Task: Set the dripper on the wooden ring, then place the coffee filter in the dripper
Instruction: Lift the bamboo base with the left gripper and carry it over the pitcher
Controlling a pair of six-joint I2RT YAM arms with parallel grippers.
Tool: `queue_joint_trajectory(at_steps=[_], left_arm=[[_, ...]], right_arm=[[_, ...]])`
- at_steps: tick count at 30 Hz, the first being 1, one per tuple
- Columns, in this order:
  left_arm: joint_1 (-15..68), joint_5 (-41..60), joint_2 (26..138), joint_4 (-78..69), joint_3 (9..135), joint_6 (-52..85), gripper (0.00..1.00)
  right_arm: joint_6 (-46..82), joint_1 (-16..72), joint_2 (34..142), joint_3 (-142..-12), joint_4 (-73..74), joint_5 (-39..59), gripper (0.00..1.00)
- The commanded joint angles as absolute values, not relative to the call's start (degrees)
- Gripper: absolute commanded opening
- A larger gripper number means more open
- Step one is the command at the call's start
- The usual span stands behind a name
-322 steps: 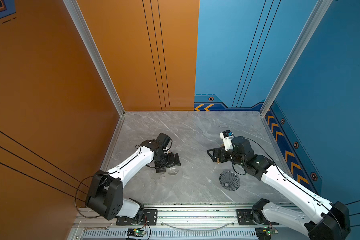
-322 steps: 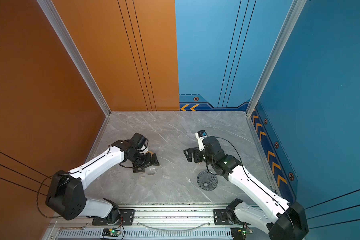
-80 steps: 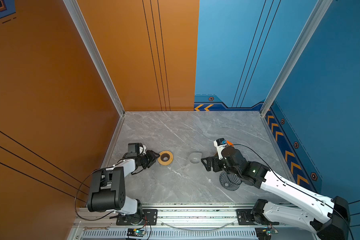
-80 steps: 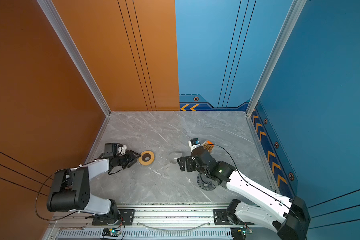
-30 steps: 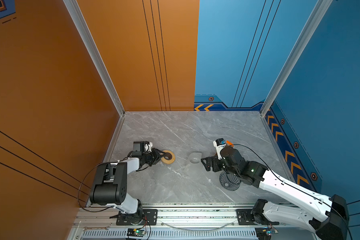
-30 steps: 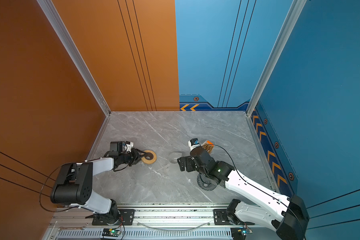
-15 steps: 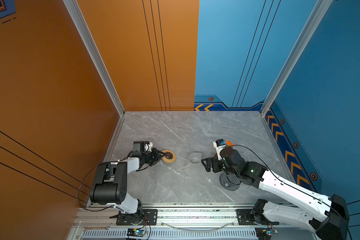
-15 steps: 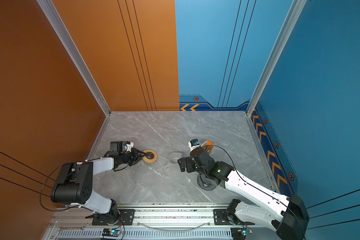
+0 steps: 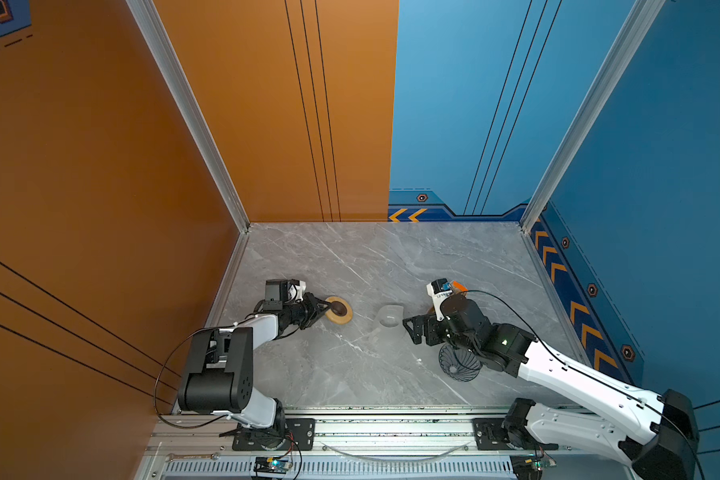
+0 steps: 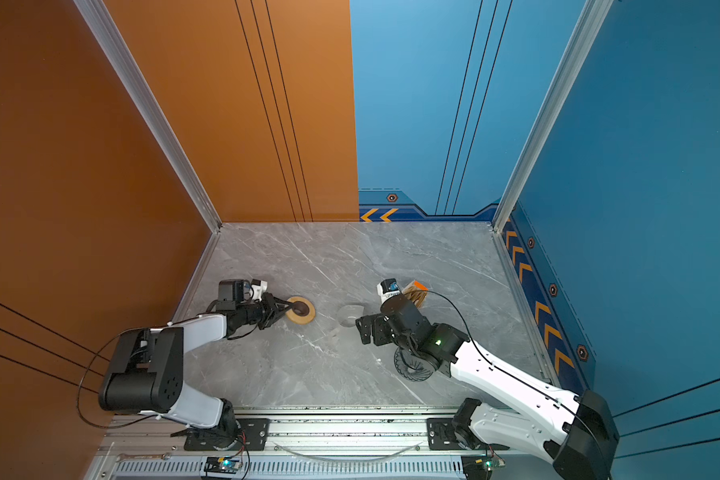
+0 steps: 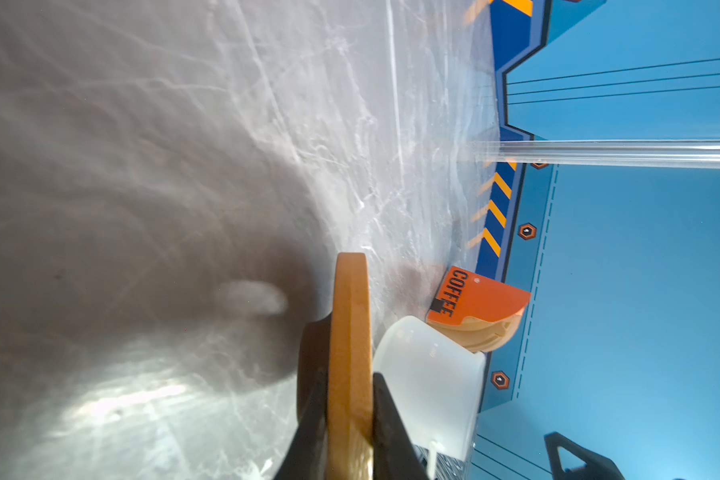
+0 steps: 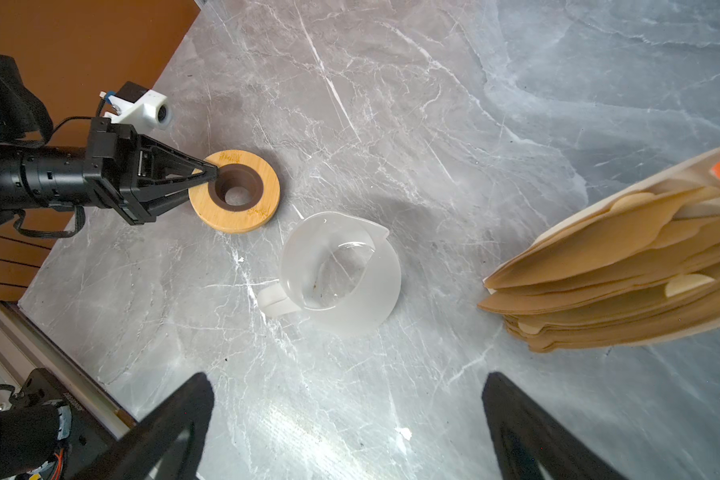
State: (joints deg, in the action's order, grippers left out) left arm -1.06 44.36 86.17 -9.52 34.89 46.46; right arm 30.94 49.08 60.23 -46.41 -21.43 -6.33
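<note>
Closest to me, the dripper (image 9: 460,369) sits on the marble table (image 9: 350,257) with its ribs bare, and the right arm hangs over part of its rim. Just past it, the right gripper (image 12: 346,378) is spread wide with nothing in it, aimed at the frosted pitcher (image 12: 341,270), which looks empty. Off to the left, the left gripper (image 12: 213,174) is clamped tight on the edge of the wooden ring (image 12: 235,191). Farthest back is the filter packet (image 12: 620,270), stuffed with brown filters; I can't pick out a loose coffee filter from that stack.
</note>
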Motion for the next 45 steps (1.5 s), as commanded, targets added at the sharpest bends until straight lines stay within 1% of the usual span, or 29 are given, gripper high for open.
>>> queue_joint_trajectory(at_steps=[1,12,17,21,28,34,39,45], left_arm=[[-0.03,48.67,83.00,-9.41,37.98,47.28,0.12],[5.35,57.78,81.21,-8.90,43.15,47.90,0.13],[8.72,57.18,80.63,-7.25,45.94,47.12,0.13],[12.09,55.20,80.24,-6.81,45.90,45.77,0.14],[16.15,52.76,79.88,-12.47,43.96,47.90,0.14],[19.68,54.15,82.15,-19.83,43.79,53.40,0.14],[20.39,54.70,83.50,-25.77,43.30,57.27,0.14],[20.93,55.73,86.17,-27.68,43.70,59.23,0.14]], right_arm=[[30.76,48.69,59.08,-45.79,-21.62,-7.96,1.00],[30.16,48.43,59.28,-47.97,-22.67,-5.15,1.00],[30.17,48.51,59.68,-49.15,-23.12,-5.88,1.00],[28.19,48.69,58.18,-47.41,-20.08,-5.13,0.99],[29.47,48.82,54.23,-43.43,-15.24,-8.13,1.00],[31.89,48.91,53.96,-40.88,-13.02,-6.61,1.00],[32.49,49.39,53.93,-40.32,-13.85,-7.31,1.00],[33.46,49.37,53.27,-39.47,-13.43,-6.96,1.00]])
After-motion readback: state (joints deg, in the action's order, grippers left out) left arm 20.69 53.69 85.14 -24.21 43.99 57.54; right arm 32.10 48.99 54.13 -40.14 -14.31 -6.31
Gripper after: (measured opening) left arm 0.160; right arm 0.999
